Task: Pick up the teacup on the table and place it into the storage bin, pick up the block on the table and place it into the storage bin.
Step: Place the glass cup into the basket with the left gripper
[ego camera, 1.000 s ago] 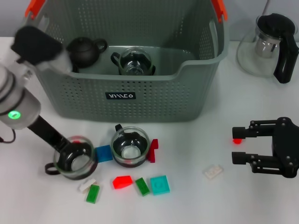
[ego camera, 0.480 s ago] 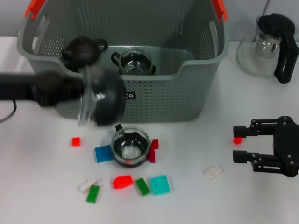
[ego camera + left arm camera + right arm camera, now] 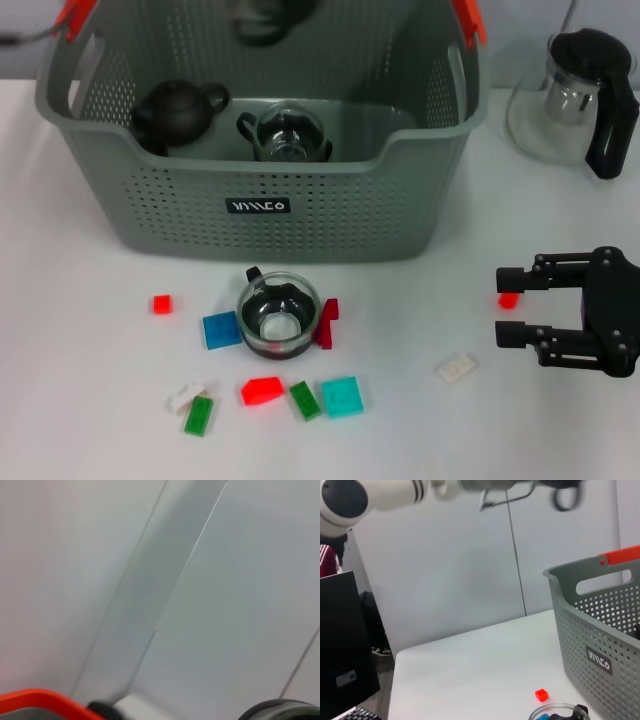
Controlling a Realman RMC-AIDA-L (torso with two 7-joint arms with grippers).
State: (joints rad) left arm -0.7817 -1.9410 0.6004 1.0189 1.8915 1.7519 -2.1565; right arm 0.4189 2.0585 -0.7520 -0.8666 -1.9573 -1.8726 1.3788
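The large grey-green perforated plastic storage bin (image 3: 262,205) w/ orange-red handles and a small black label sits at the far edge of the white table (image 3: 90,400), toward the far left corner. Inside it: a dark round teapot (image 3: 180,108) and a clear glass teacup (image 3: 289,133).

Left gripper (image 3: 268,18) is high over the bin's far wall, out of the head view; the right wrist view shows the left arm stretched above the bin w/ a dark ring-shaped bit hanging under it. Its claw is closed on a clear glass teacup w/ dark handle.

Third clear glass teacup w/ black handle (image 3: 278,315) stands on the table just in front of the bin, mid-table. Touching or just beside it: a blue square block (image 3: 221,329) and a dark red block (image 3: 327,322). Toward the near edge: red wedge block (image 3: 262,390), two green blocks, a teal square block (image 3: 341,396), a white block. A small red cube (image 3: 162,303) lies apart, toward the left edge.

Right gripper (image 3: 512,317) is parked near the right edge, claw spread open, gripping nothing; a small red block (image 3: 508,299) lies by its tips. A glass pitcher w/ black handle (image 3: 578,95) is at the far right corner.
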